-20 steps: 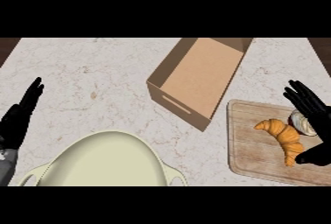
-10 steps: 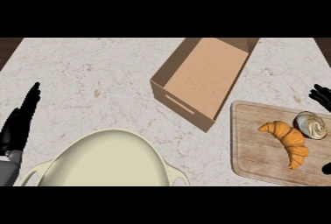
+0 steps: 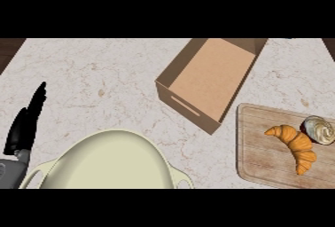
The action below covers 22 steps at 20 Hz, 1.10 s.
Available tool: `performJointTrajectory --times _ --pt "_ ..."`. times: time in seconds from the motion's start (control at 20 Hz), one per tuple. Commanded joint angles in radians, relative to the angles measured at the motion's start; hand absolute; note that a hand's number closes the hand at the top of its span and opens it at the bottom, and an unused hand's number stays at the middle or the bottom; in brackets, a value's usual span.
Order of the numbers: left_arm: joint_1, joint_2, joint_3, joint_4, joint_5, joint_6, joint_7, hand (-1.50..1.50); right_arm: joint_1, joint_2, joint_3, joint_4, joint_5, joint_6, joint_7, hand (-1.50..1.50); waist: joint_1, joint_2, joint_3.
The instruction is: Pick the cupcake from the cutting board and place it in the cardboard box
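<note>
The cupcake sits on the board at the view's right edge, touching the upper end of a croissant that lies beside it. The box stands open on the counter, just beside the board's upper left corner. The left hand rests at the left edge, fingers straight and together, holding nothing. A cream pot occupies the lower left.

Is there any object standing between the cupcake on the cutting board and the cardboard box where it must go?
Nothing visible blocks it. The cupcake sits on the cutting board, touching the croissant, which lies toward the view's lower left. The cardboard box is open at the upper left, across bare counter.
</note>
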Motion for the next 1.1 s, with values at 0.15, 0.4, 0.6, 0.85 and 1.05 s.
performJointTrajectory --times 0.15,0.4,0.6,0.85,1.05 --pt "-0.059 0.006 0.003 0.007 -0.011 -0.011 0.028 0.00 -0.083 -0.147 0.173 0.061 0.234 0.055 -0.262 -1.50 0.014 0.003 -0.004" --pt "-0.025 0.005 0.007 0.020 -0.021 -0.011 0.009 0.00 -0.171 -0.171 0.299 0.143 0.398 -0.042 -0.289 -1.50 0.018 -0.002 -0.006" --pt "-0.022 0.016 0.006 -0.030 -0.015 -0.031 0.058 0.00 -0.236 -0.103 0.399 0.216 0.470 -0.061 -0.292 -1.50 0.019 -0.006 -0.006" --pt "0.000 -0.024 -0.002 -0.046 -0.054 0.020 0.067 0.00 -0.344 -0.039 0.458 0.362 0.569 -0.134 -0.317 -1.50 -0.008 -0.010 -0.007" --pt "0.008 -0.008 0.033 -0.027 -0.035 -0.015 0.047 0.00 -0.399 0.023 0.481 0.441 0.595 -0.160 -0.334 -1.50 -0.016 -0.011 -0.008"
